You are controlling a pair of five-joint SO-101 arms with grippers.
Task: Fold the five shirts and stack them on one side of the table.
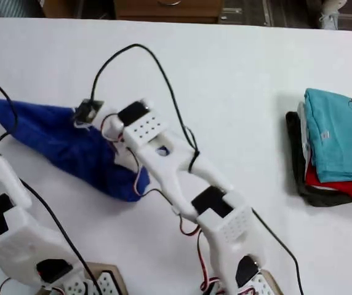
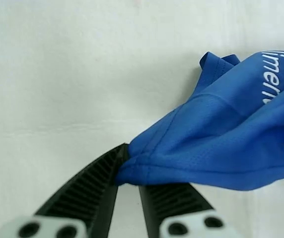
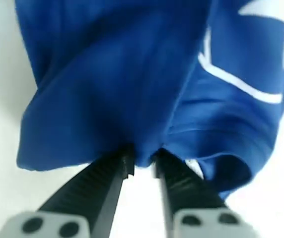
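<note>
Now blue shirt (image 1: 65,144) (bunched) between both fingers (image 2: 90,191)

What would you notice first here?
The bright blue shirt stands out first. It is bunched over the white table toward the left of the high view, pinched by the left gripper and the right gripper. Next comes the stack of folded shirts at the right edge of that view, with teal on top and red below.
</note>
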